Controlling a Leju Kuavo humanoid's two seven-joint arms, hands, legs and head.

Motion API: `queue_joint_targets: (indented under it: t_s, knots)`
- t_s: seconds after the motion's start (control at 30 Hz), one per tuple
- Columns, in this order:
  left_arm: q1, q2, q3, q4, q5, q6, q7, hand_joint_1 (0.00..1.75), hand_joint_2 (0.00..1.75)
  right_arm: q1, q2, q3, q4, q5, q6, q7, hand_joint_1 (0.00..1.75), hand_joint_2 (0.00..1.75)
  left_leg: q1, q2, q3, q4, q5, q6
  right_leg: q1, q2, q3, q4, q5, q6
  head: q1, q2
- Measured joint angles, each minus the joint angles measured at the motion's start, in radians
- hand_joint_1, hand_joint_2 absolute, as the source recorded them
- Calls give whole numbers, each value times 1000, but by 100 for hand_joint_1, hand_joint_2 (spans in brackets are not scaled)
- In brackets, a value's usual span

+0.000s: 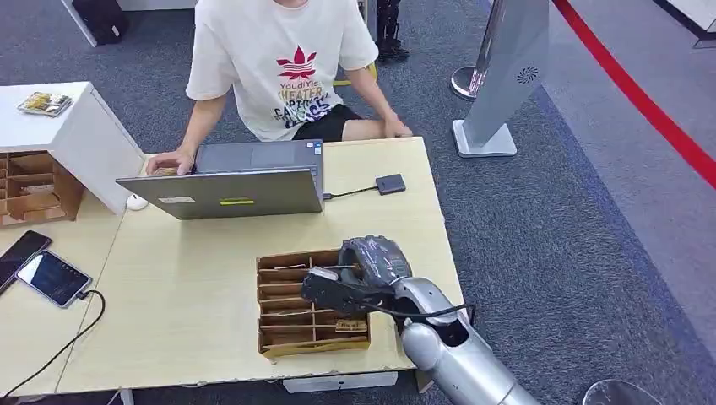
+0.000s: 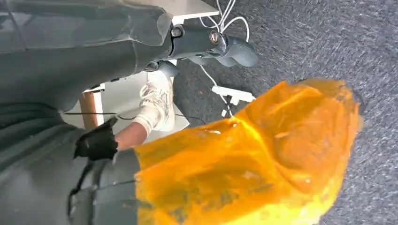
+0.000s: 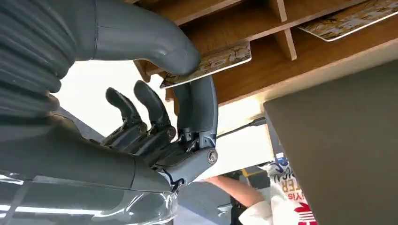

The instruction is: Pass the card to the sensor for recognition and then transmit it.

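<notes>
My right hand (image 1: 355, 274) hangs over the wooden card organizer (image 1: 283, 329) near the table's front edge. In the right wrist view its thumb (image 3: 155, 44) and a finger pinch a patterned card (image 3: 216, 61) at the edge of a slot of the organizer (image 3: 324, 56). Another card (image 3: 349, 18) lies in a neighbouring slot. The sensor, a small dark reader (image 1: 390, 183), sits on the table beyond the organizer, cabled to the laptop (image 1: 236, 190). My left hand (image 2: 213, 44) hangs beside the table with its thumb stretched out and nothing in it.
A person sits behind the laptop with one hand (image 1: 171, 160) beside it and the other at the table's far edge. Two phones (image 1: 52, 277) and a second organizer (image 1: 29, 187) lie at the left. A grey sign stand (image 1: 507, 76) is on the carpet.
</notes>
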Motion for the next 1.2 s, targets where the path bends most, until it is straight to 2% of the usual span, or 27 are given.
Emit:
queue_joint_targets:
  t_s: [0.1,0.2,0.37,0.53,0.7,0.93,1.2]
  knots:
    - [0,1,0,0,3,0,0,0,0,1,0,-10,-11,-12,-11,-9,175,175,0,0,0,0,0,0,0,0,0,0,0,0,-1,0]
    - [1,0,0,0,11,-1,10,0,0,10,0,-26,-48,-50,-15,-27,175,175,0,0,0,0,0,0,0,0,0,0,0,0,0,0]
    - [6,-5,-1,-2,27,-10,31,0,0,27,-6,-63,-165,-151,-13,-60,175,175,0,0,0,0,0,0,0,0,-1,0,0,0,0,0]
    - [9,-16,-1,-2,42,-12,39,0,0,41,-30,-111,-295,-291,-12,-125,175,175,0,0,0,0,0,0,0,0,-1,0,0,0,0,0]
    - [11,-26,-1,-2,48,-11,35,0,0,46,-55,-149,-379,-354,-10,-161,175,175,0,0,0,0,0,0,0,0,0,0,0,0,0,0]
    - [4,-30,-1,3,29,6,-19,0,0,11,-63,-163,-401,-396,17,-167,175,175,0,0,0,0,0,-1,0,0,0,0,1,-1,0,0]
    - [-26,-29,0,59,-21,36,-119,0,0,-156,-22,-145,-304,-420,64,-102,175,175,0,0,0,0,2,-2,0,0,0,1,2,-3,0,0]
